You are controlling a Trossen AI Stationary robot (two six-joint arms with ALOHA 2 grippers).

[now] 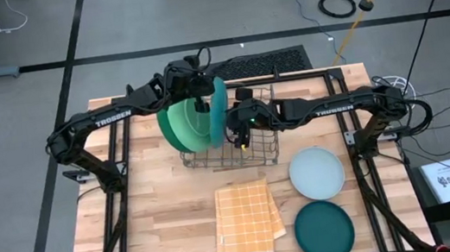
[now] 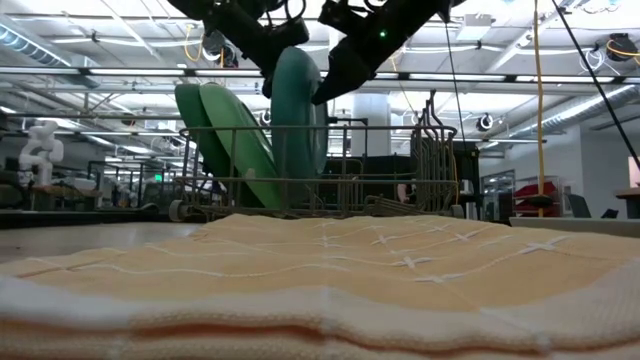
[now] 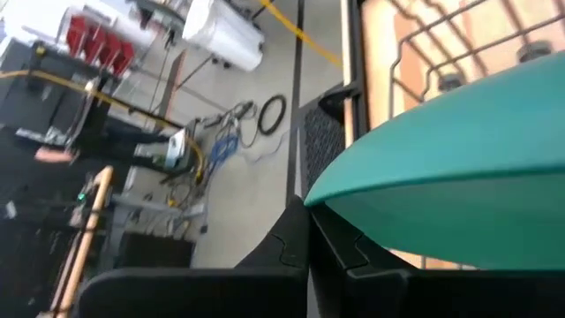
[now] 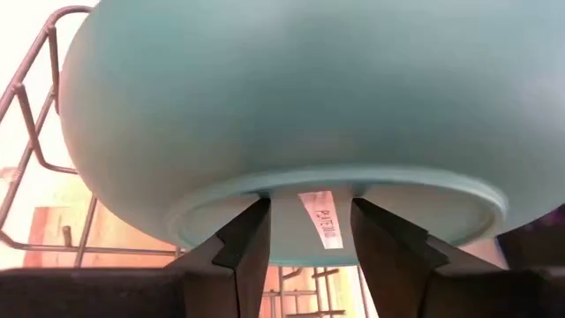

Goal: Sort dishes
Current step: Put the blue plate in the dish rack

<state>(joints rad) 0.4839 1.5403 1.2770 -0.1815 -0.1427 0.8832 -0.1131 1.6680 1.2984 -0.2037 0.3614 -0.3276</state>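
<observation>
A teal plate (image 1: 220,109) stands on edge in the grey wire rack (image 1: 256,151), its lower rim between the wires. My left gripper (image 1: 201,101) is shut on the plate's top rim. My right gripper (image 4: 309,216) is open. It faces the plate's underside (image 4: 291,97) from the table's right. Two green plates (image 1: 179,123) lean in the rack to the left of the teal one (image 2: 295,110). The pale blue-grey plate (image 1: 316,172) and the dark teal plate (image 1: 324,230) lie flat on the table. My left gripper (image 2: 272,65) pinches the teal plate's upper rim (image 3: 353,190) between its two fingers, coming from above and from the table's left. The plate stands nearly upright with its lower edge in the rack (image 2: 400,180). My right gripper's open fingertips (image 4: 256,221) stand at the foot ring (image 4: 221,199) on the plate's underside. Whether they touch it I cannot tell.
The folded orange-yellow checked cloth (image 1: 246,219) lies near the table's front edge, in front of the rack. The rack's right half (image 1: 262,130) holds upright wire prongs and no plates. Bare wood shows at the table's left (image 1: 158,213).
</observation>
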